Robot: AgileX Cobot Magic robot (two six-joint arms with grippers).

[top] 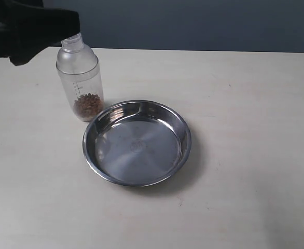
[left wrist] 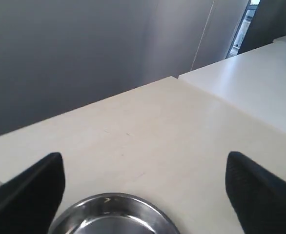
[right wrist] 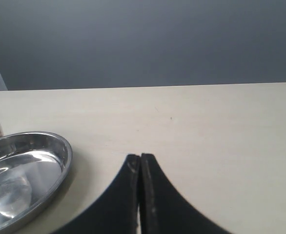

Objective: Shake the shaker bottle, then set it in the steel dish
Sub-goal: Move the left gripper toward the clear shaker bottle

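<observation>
The shaker bottle [top: 80, 78], clear frosted plastic with brown granules at its bottom, stands upright on the table, just beyond the left rim of the steel dish [top: 136, 142]. The dish is round, shiny and holds nothing. My left gripper [top: 48, 31] hovers at the bottle's cap, partly cut off by the frame edge. In the left wrist view this gripper [left wrist: 145, 162] is open wide with nothing between its fingers, and the dish rim [left wrist: 114, 197] lies below it. My right gripper [right wrist: 140, 157] is shut on nothing, to the right of the dish [right wrist: 60, 146].
The pale table [top: 245, 104] spreads around the dish, with a dark wall behind its far edge. A second table surface [left wrist: 260, 83] adjoins it in the left wrist view.
</observation>
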